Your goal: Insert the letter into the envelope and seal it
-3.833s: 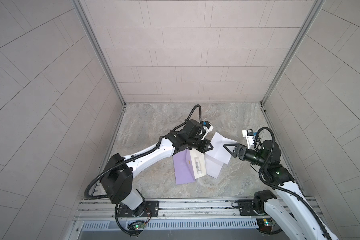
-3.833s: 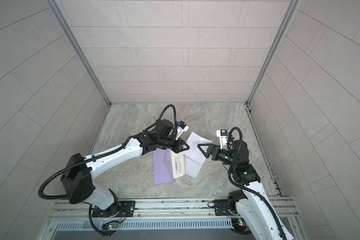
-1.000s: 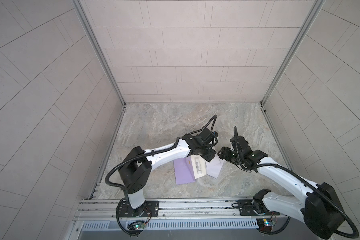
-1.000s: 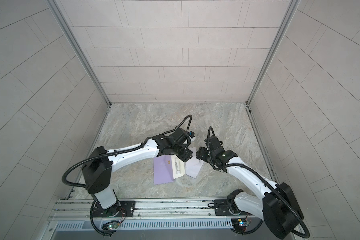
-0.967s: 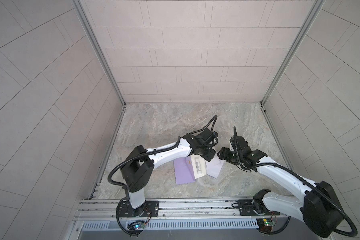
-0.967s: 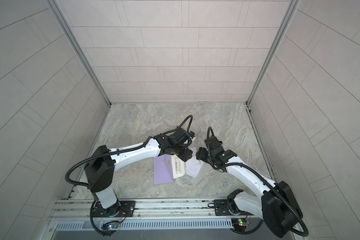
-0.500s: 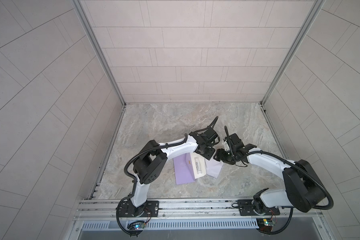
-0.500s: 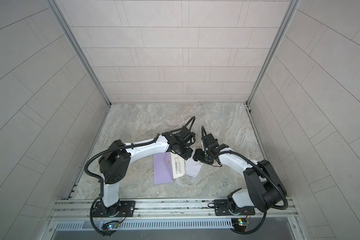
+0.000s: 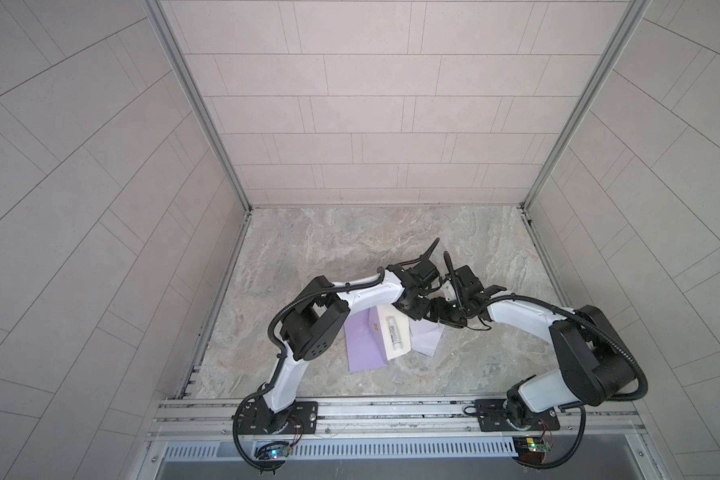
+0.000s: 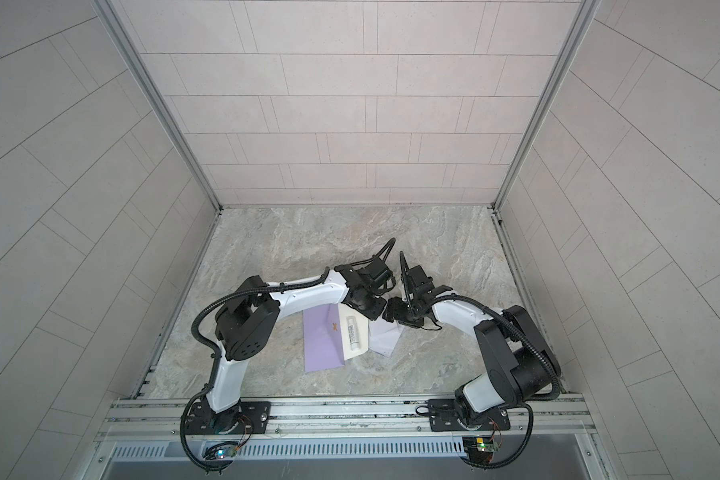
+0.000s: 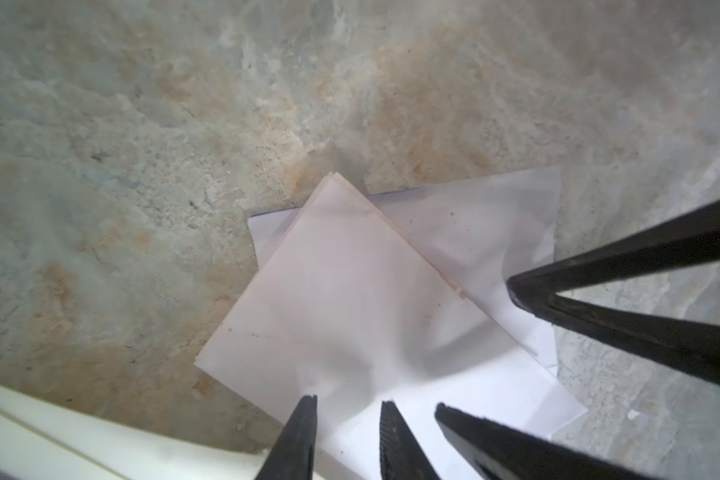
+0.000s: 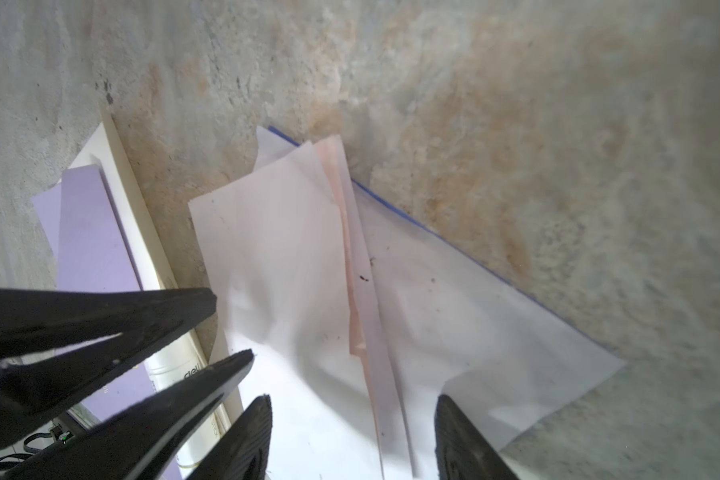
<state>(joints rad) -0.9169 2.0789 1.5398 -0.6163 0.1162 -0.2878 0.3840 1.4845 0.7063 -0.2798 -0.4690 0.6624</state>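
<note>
One marbled table [image 9: 308,257], purple envelope [image 9: 364,345] flat on it, white letter [image 9: 427,336] lying just beside, outside it. Right gripper [image 12: 352,409] spread wide over the letter; left gripper [image 11: 348,409] just a slit apart on it. Pinching? Cannot tell.

This is looking like a robotics lab's test cell (a boxed-in one): pale tiled panels [image 9: 371,104] are closing in a stone-patterned bench [image 9: 329,241] on three sides, aluminium posts [image 9: 196,104] are framing the corners, and the left arm [image 9: 366,293] and right arm [image 9: 520,311] are sitting bolted to a slotted rail [image 9: 391,409], with bare circuit boards [image 9: 273,452] glowing beside a vent grille [image 9: 391,451].
</note>
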